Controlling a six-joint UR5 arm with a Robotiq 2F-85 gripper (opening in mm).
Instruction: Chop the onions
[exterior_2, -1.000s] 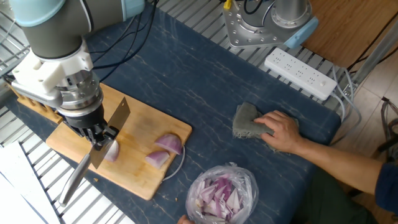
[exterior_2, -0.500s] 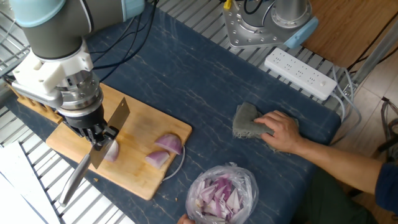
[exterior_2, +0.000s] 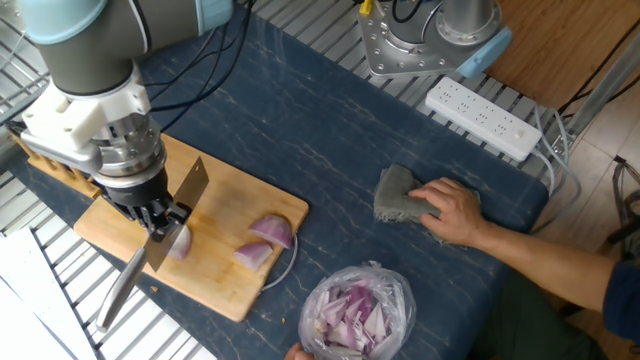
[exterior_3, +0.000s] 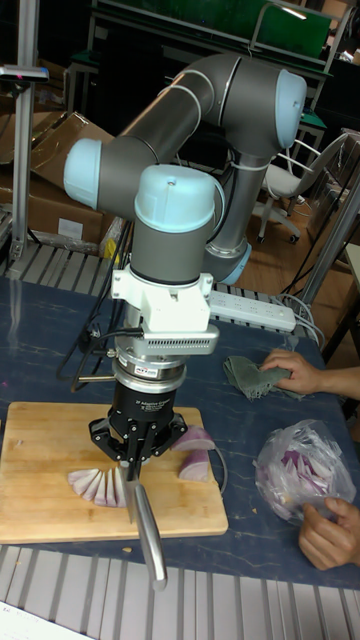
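On the wooden cutting board (exterior_2: 222, 198) (exterior_3: 40, 440) lie the onions: a fan of thin slices (exterior_3: 97, 484) under the tool, seen as one pale piece (exterior_2: 180, 244) in the fixed view, and two purple wedges (exterior_2: 272, 230) (exterior_2: 254, 256) (exterior_3: 197, 452) to the right. My gripper (exterior_2: 155, 215) (exterior_3: 135, 452) hangs over the slices, shut on a knife. Its blade (exterior_2: 182, 208) stands edge-down at the slices, and the steel handle (exterior_2: 118, 292) (exterior_3: 150, 545) sticks out past the board's front edge.
A clear plastic bag of chopped onion bits (exterior_2: 358, 310) (exterior_3: 295, 470) sits right of the board, held by a person's hand (exterior_3: 330, 530). Another hand (exterior_2: 452, 212) rests on a grey cloth (exterior_2: 396, 196). A white power strip (exterior_2: 483, 118) lies at the back.
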